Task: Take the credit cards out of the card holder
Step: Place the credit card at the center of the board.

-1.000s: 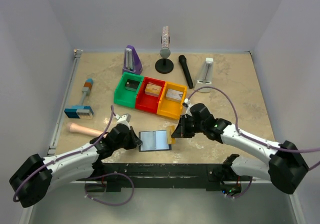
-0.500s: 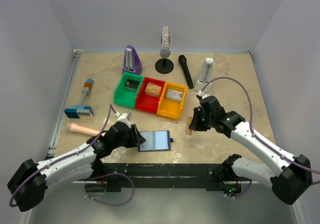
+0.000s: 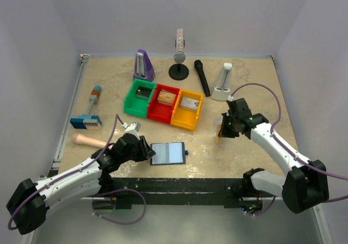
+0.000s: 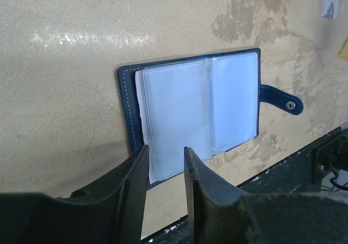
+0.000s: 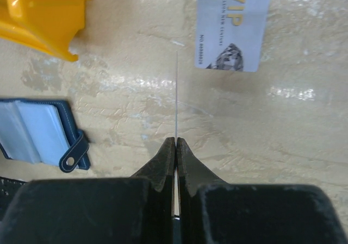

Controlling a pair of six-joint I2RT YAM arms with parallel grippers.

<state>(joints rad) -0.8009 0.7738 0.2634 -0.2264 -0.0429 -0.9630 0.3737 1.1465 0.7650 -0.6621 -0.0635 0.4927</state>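
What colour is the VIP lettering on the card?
Gold, on the grey card; clearest in right wrist view.

Card holder: lies open and flat on the desk just ahead of the left pincer. Shows a dark navy cover underneath and pale clear pockets on top, with the snap strap sticking out to that pincer's right.

Amber card: sits edge-on, pinched in the right pincer, pointing straight ahead as a thin line.

Pale grey card: lies flat beyond the right pincer, slightly to its right. Reads "VIP" in gold.
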